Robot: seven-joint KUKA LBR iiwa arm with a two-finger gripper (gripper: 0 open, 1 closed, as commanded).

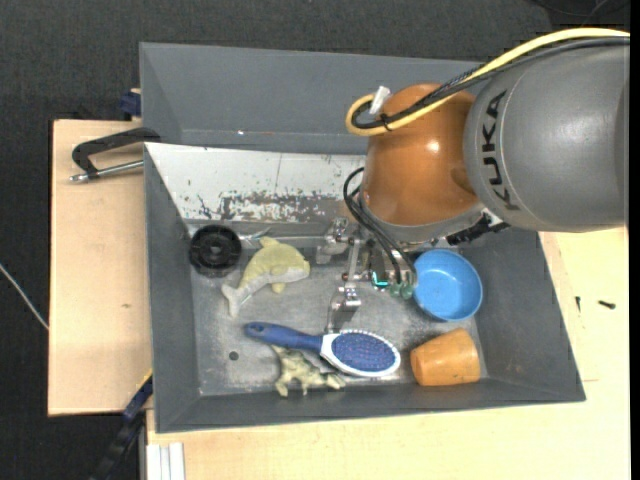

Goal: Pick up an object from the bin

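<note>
In the camera view the arm (560, 118) comes in from the right side, and its orange cover (415, 158) hangs above the far half of the bin (180, 298). The end effector (346, 308) points down under this cover, near the middle of the bin floor. It is low over a bare patch of the floor, and nothing shows inside it. Whether it is apart or together I cannot tell, because the metal parts run into each other from this angle.

The nearest thing is the blue brush (340, 348). Its oval head lies just in front of the end effector, on the near side, and the handle runs away from it to the view's left. Touching the brush on its near side, further from the end effector, is a small beige toy animal (305, 373), close to the near wall.

To the view's left of the end effector, a little apart, lies a pale yellow fish (268, 271), on its side with the tail toward the near left. Beyond the fish, still more to the left, is a black round disc (213, 249).

On the other side, to the view's right and near the end effector, stands a blue bowl (447, 285) with the opening up. In front of the bowl, to the near right of the end effector, an orange cup (446, 359) lies on its side.
</note>
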